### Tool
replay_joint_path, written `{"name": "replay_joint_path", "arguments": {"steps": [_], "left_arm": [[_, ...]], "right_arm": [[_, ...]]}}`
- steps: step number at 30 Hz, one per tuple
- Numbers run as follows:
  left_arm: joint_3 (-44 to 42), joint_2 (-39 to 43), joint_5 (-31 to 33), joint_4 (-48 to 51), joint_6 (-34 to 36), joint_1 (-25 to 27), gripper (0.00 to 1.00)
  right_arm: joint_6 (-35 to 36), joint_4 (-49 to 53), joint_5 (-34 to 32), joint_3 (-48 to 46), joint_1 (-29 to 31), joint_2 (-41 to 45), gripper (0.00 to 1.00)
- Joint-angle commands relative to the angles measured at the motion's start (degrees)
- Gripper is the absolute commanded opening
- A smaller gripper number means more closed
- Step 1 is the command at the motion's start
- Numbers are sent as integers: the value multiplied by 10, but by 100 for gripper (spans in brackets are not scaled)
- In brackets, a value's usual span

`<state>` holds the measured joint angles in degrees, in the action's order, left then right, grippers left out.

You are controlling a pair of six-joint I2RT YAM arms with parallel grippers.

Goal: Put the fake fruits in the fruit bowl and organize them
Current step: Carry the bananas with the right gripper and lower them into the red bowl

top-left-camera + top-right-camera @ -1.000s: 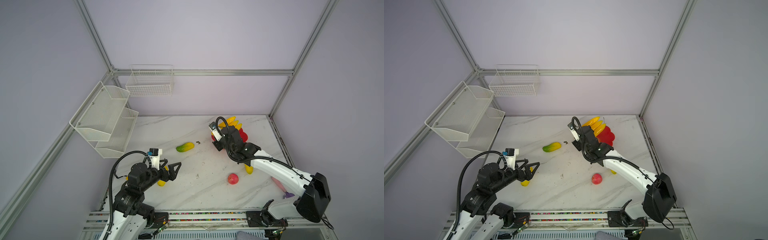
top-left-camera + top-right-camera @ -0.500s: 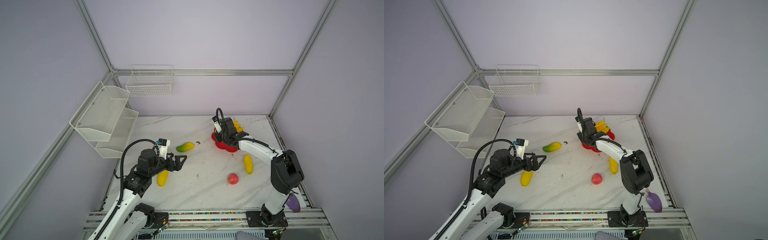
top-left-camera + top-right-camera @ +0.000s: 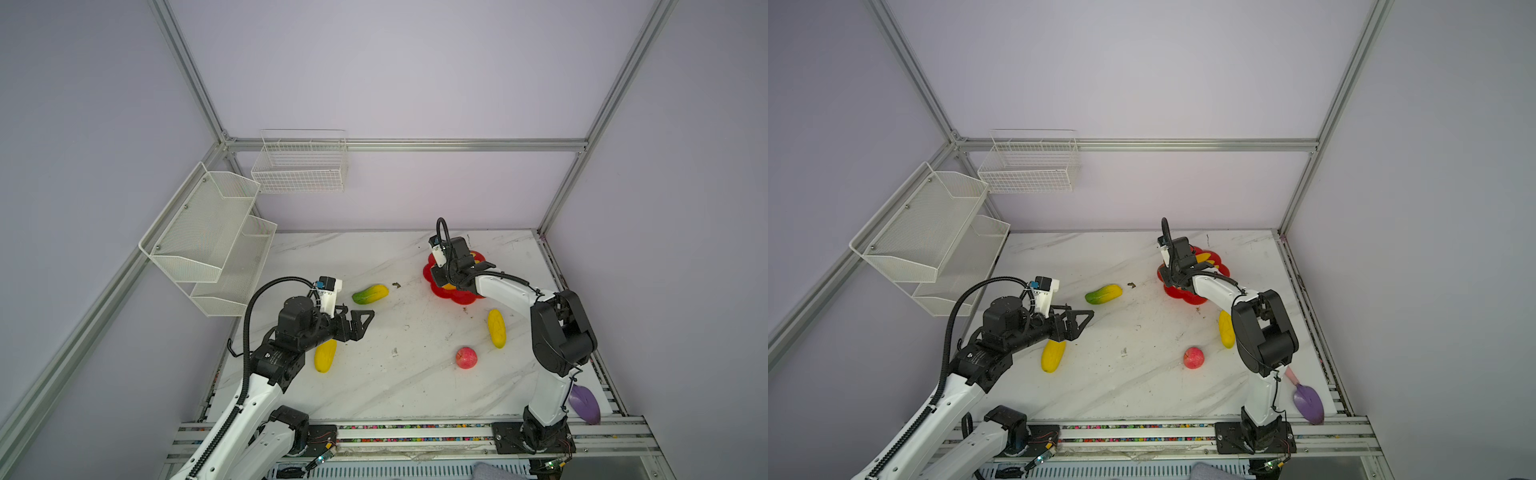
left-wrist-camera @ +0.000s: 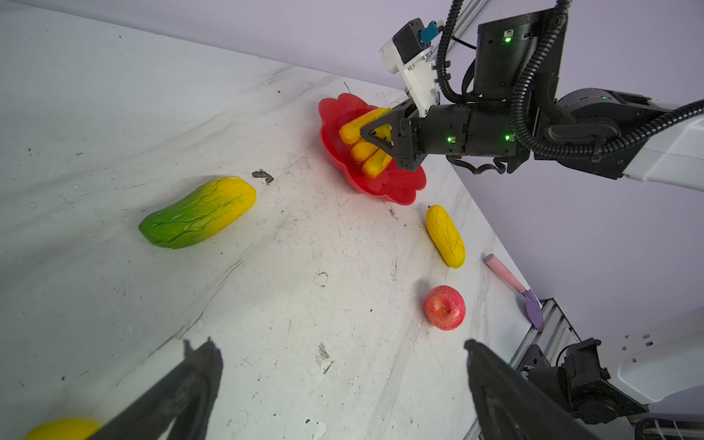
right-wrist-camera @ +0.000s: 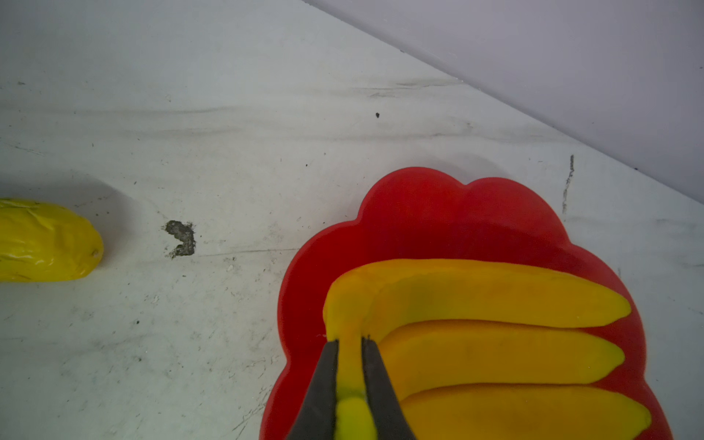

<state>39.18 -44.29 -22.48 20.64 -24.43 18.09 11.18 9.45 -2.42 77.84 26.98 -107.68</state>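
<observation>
Across tabletop point(image 3: 374, 395), two yellow fruits point(image 3: 325, 355) point(image 3: 496, 328), one apple point(image 3: 466, 358), one mango point(image 3: 370, 294)

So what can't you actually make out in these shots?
- Fruit bowl centre: covered in every view by the bananas and the right gripper.
- Whether the bananas touch the bowl: unclear, even in the right wrist view.
- Yellow fruit by the left arm: partly under the left gripper in both top views, cut by the edge in the left wrist view.
- Purple scoop handle: behind the right arm in a top view.
</observation>
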Motion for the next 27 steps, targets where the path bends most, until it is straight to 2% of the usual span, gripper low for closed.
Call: {"name": "replay_joint_path", "arguments": {"steps": [1, 11, 19, 27], "left_arm": [[53, 4, -3, -19, 11, 2, 100], [53, 9, 0, -13, 15, 3, 100], [54, 16, 2, -6, 18, 3, 100], [53, 21, 3, 0, 21, 3, 100]], "right_arm": [[-10, 19, 11, 20, -4, -12, 0], [-14, 25, 4, 24, -6, -19, 0], [-14, 29, -4, 25, -7, -15, 29], [-9, 41, -12, 37, -7, 6, 73]]}}
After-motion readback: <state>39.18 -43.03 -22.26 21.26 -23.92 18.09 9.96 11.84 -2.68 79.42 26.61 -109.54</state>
